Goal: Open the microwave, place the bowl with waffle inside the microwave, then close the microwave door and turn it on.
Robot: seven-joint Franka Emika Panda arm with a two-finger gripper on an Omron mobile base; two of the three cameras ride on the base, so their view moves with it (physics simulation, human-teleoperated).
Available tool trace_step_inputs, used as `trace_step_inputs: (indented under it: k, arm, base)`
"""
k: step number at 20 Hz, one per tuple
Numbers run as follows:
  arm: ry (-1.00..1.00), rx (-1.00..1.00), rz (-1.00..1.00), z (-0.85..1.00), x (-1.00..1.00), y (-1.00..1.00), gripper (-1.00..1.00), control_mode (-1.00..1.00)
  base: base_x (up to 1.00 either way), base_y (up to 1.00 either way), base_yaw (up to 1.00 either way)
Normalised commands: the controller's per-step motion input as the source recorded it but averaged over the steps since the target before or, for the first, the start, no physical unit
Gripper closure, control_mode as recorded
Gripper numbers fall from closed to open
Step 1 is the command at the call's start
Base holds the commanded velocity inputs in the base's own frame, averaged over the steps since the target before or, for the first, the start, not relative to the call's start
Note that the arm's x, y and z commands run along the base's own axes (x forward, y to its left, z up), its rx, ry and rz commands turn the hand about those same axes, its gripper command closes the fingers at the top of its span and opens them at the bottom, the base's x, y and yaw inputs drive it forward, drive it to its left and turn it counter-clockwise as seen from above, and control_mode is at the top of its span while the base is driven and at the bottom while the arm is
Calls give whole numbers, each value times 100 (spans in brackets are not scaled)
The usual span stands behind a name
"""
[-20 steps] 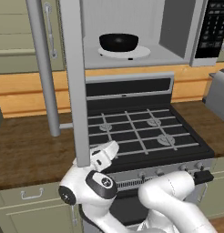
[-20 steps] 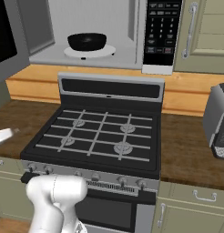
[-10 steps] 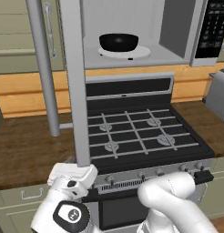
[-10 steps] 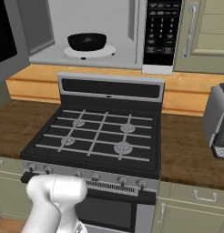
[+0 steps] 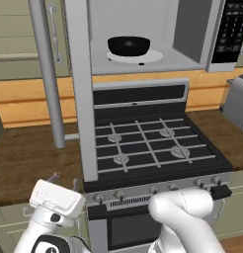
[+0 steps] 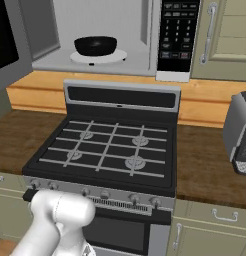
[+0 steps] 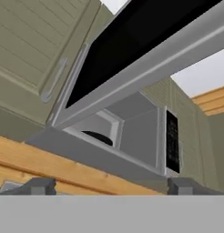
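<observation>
Inside the open microwave (image 5: 192, 39) sits the bowl with waffle (image 5: 128, 46) (panel lettering unreadable); gripper (image 7: 111, 185) spread wide, empty.

stove: black gas range (image 5: 153, 148) centre | counter: dark wood (image 6: 210, 170) both sides | backsplash: light wood (image 6: 40, 87) | cabinets: beige (image 6: 230, 35)

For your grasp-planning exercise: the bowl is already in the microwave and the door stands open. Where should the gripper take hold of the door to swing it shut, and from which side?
Probably the long upright bar handle on the microwave door, approached from the front, open gripper straddling it sideways; the bar stands clear of the door.
</observation>
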Motion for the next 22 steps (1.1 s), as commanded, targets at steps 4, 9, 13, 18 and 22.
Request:
trace_step_inputs:
  k: [4, 9, 13, 18, 22]
  arm:
    - [-20, 0, -1, 28, -8, 54, 100, -100]
    - [-20, 9, 0, 53, -2, 20, 100, -100]
    - [-17, 9, 0, 41, 6, 0, 100, -100]
    - [-15, 6, 0, 23, 29, 0, 100, -100]
    - [-17, 11, 0, 42, 19, 0, 100, -100]
  base:
    - [0, 0, 0]
    - [0, 0, 0]
    - [0, 0, 0]
    - [0, 0, 0]
    - [0, 0, 0]
